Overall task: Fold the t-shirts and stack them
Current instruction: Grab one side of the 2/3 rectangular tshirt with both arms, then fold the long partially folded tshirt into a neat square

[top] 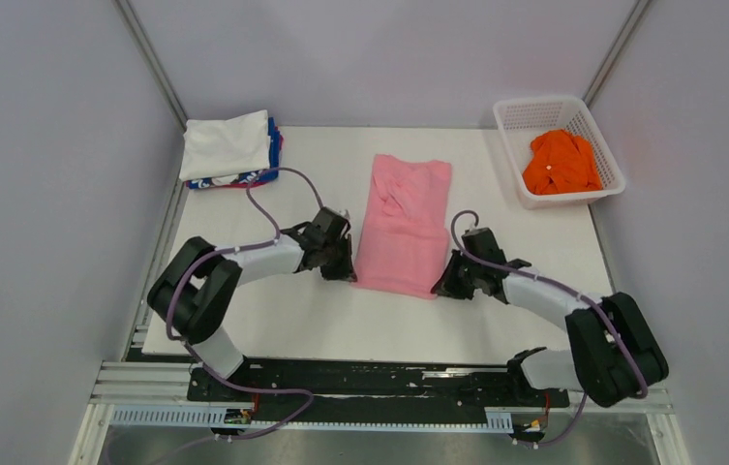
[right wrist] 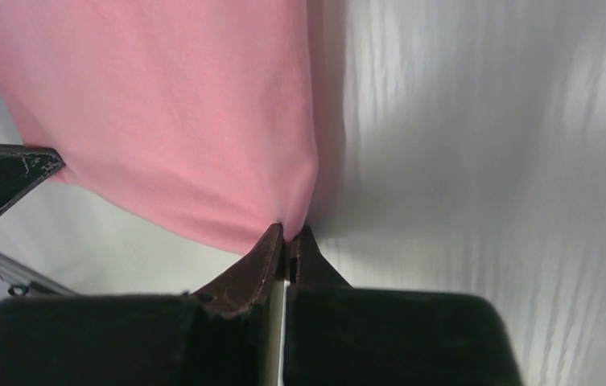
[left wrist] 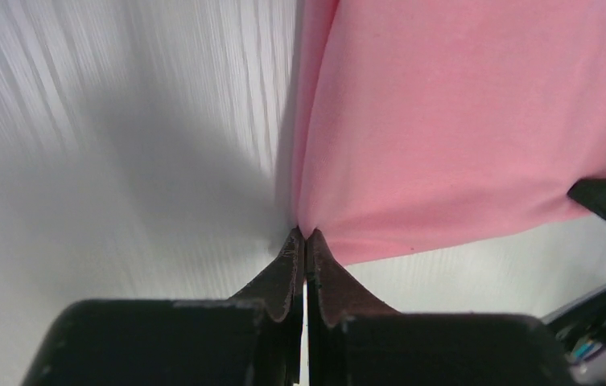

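Note:
The light pink t-shirt (top: 404, 223) lies on the white table as a long narrow folded strip, running from the far middle toward me. My left gripper (top: 346, 263) is shut on its near left corner; the left wrist view shows the jaws pinching the pink cloth (left wrist: 460, 121) at their tips (left wrist: 306, 235). My right gripper (top: 449, 281) is shut on the near right corner, and the right wrist view shows its tips (right wrist: 289, 232) pinching the pink cloth (right wrist: 171, 112). A folded white t-shirt (top: 227, 143) lies on a blue/red one (top: 268, 170) at the far left. An orange t-shirt (top: 561, 162) lies in the basket.
A white plastic mesh basket (top: 510, 145) stands at the far right corner of the table. Grey walls close in the left, right and back. The table's near edge meets a black rail holding both arm bases.

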Motion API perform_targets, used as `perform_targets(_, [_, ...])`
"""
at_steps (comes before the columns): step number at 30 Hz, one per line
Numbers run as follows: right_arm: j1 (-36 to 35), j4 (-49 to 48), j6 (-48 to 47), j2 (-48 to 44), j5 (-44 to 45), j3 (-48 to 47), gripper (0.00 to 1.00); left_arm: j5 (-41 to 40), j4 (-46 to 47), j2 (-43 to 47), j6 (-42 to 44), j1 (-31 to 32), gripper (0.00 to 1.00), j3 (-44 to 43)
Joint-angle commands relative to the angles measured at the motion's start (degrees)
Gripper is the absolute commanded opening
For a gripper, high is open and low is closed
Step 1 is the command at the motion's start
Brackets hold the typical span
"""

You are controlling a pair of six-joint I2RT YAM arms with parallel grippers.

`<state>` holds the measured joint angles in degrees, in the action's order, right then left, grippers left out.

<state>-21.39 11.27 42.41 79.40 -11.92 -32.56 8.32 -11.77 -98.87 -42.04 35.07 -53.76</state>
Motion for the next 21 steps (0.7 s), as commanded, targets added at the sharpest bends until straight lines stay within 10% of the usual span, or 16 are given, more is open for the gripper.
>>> perform_targets(1, [-6.61, 10.26, 3.02, -12.37, -2.96, 5.8, 0.0, -2.09, -10.6, 9.64, 0.18, 6.03, 0.0, 8.85])
perform_targets(12, [-13.95, 16.39, 4.7, -40.15, -4.83, 6.39, 0.0, 4.92, -12.83, 36.29, -1.2, 9.18, 0.0, 12.04])
perform_targets(21, [-8.07, 14.18, 0.44, -34.29, 2.19, -4.75, 0.0, -2.91, -9.28, 32.14, 0.18, 4.53, 0.0, 1.79])
